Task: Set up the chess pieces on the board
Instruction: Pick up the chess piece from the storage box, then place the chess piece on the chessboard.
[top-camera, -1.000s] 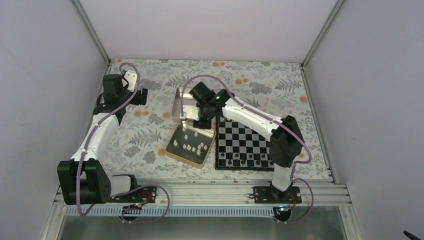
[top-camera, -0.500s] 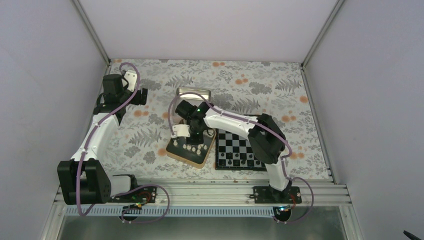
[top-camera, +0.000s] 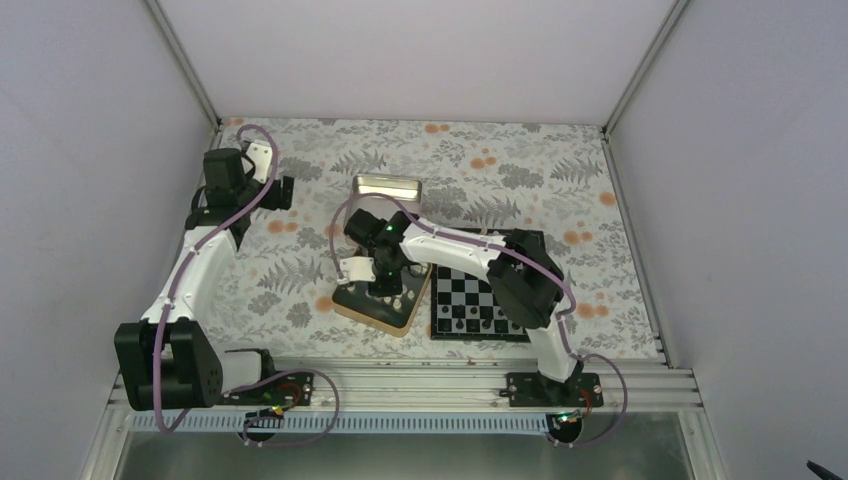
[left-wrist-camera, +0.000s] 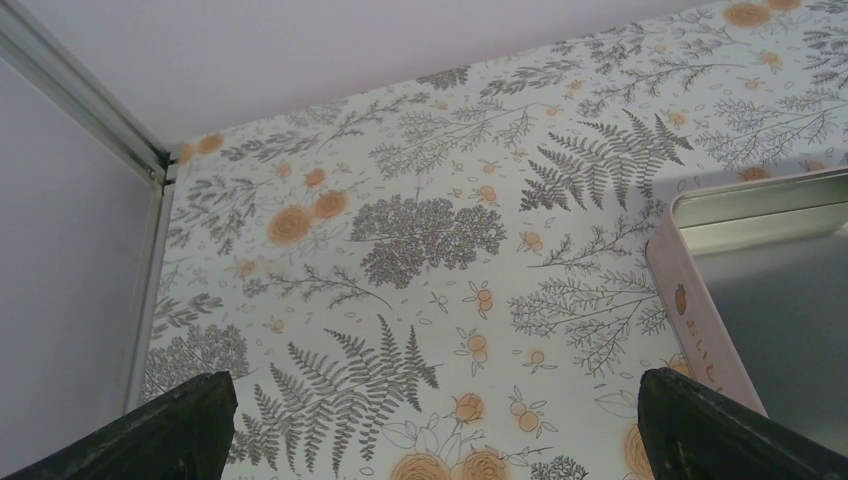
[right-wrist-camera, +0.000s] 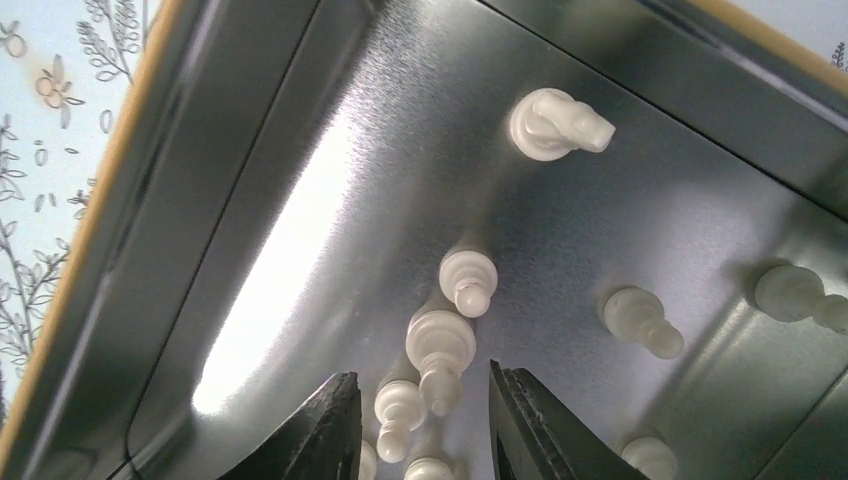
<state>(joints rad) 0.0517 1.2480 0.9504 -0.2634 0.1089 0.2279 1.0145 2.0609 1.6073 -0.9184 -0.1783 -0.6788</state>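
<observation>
While the cream chess pieces (right-wrist-camera: 468, 281) are sitting scattered in the near tin (right-wrist-camera: 240, 160), just left of the board (top-camera: 478, 296), the right end effector (right-wrist-camera: 425, 425) is hovering over them, fingers slightly parted around two pieces and gripping nothing. The left end effector (left-wrist-camera: 430, 430) is gaping wide, empty, above the worktop (left-wrist-camera: 420, 230).

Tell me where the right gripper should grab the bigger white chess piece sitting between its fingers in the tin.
Grip the chess piece by its narrow stem, not the wide round end, coming in along the right gripper's present line, one finger on either side. A smaller piece sits close beside it, also between the open fingers, so shifting sideways first would probably avoid pinching both.
</observation>
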